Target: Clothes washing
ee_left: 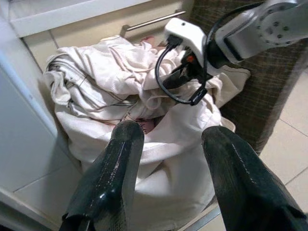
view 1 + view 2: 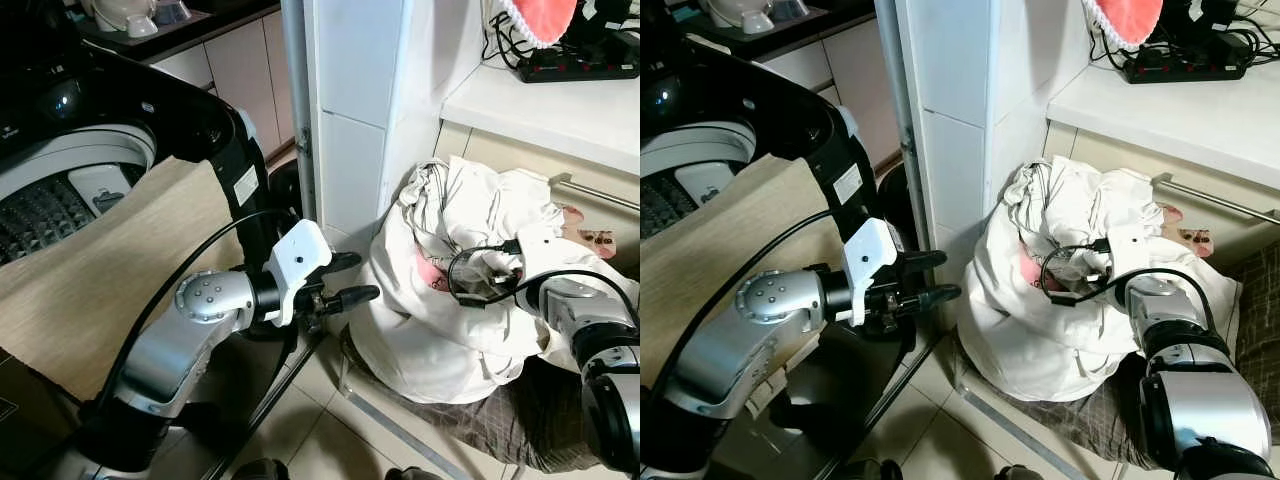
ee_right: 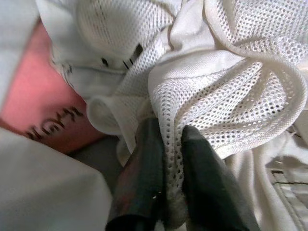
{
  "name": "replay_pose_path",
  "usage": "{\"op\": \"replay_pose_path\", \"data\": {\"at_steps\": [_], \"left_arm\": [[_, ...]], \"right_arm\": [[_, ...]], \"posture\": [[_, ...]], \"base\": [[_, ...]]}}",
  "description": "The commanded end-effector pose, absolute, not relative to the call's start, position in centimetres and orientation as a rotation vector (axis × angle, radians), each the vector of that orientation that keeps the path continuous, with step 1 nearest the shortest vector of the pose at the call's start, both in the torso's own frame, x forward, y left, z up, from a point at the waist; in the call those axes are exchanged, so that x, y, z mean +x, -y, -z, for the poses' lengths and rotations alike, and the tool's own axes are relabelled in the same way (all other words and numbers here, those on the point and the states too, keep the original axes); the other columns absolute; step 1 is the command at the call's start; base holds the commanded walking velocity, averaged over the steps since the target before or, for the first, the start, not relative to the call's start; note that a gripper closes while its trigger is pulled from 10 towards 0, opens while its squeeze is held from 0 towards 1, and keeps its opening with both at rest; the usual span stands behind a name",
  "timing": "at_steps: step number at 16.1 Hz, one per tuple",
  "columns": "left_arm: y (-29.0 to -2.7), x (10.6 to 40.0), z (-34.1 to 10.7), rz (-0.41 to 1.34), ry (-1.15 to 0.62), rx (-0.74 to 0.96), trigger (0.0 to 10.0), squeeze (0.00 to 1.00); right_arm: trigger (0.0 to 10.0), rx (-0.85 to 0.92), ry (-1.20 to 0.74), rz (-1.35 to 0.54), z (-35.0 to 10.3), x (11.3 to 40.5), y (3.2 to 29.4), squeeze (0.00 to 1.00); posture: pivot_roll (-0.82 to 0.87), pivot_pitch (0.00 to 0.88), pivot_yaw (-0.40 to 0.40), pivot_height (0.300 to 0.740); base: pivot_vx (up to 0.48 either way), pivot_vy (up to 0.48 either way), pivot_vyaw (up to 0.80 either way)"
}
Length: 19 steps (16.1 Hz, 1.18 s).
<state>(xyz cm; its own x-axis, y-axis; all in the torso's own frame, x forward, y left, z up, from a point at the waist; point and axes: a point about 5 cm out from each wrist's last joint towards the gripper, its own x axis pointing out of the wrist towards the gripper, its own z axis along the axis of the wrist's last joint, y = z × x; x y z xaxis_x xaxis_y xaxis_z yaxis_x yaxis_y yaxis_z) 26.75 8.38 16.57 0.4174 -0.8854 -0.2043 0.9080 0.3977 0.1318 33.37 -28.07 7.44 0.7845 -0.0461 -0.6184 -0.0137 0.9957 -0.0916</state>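
While the right gripper (image 3: 166,192) is buried in the laundry pile, its two black fingers are pinched tight on a fold of white mesh fabric (image 3: 231,96), with the cloth squeezed between them. From the head camera you can't really see those fingers, just the wrist and a loop of black cable (image 2: 480,275) sitting on the heap. The white clothes (image 2: 450,300) are bunched on a dark checked seat with a metal frame, right against the tiled pillar (image 2: 350,110). Something pink with dark lettering (image 3: 43,106) peeks out underneath, mostly covered, so I can't read it. The left gripper (image 2: 350,280) hangs in the air just beside the pile, fingers spread apart, holding nothing. Off to the robot's left is the washing machine (image 2: 70,180), cut off by the frame edge, with a beige cloth (image 2: 110,260) draped over its front.
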Motion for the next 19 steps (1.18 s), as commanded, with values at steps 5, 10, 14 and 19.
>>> {"op": "replay_pose_path", "data": {"at_steps": [5, 10, 14, 19], "left_arm": [[-8.1, 28.4, -17.9, 1.005, 0.007, 0.213, 10.0, 0.00], [-7.7, 29.2, -18.2, 0.938, 0.040, 0.132, 10.0, 0.00], [-6.6, 30.0, -19.8, 0.920, 0.123, 0.041, 10.0, 0.00], [-4.3, 29.6, -22.3, 1.050, 0.207, -0.249, 10.0, 1.00]], "right_arm": [[0.0, 0.387, -0.413, -0.032, -10.0, 34.2, 28.4, 0.00], [0.0, 0.526, -0.206, -0.316, -15.8, 34.7, 26.9, 0.00], [0.0, 0.407, -0.068, -0.696, -23.8, 31.6, 22.4, 0.00], [0.0, 0.401, 0.044, -0.857, -28.9, 29.3, 20.3, 0.00]], "posture": [[-0.01, 0.013, 0.076, 0.740], [-0.06, 0.000, 0.084, 0.740], [-0.08, 0.000, 0.081, 0.740], [-0.10, 0.000, 0.071, 0.740]], "base": [[0.000, 0.000, 0.00], [0.000, 0.000, 0.00], [0.000, 0.000, 0.00], [0.000, 0.000, 0.00]]}}
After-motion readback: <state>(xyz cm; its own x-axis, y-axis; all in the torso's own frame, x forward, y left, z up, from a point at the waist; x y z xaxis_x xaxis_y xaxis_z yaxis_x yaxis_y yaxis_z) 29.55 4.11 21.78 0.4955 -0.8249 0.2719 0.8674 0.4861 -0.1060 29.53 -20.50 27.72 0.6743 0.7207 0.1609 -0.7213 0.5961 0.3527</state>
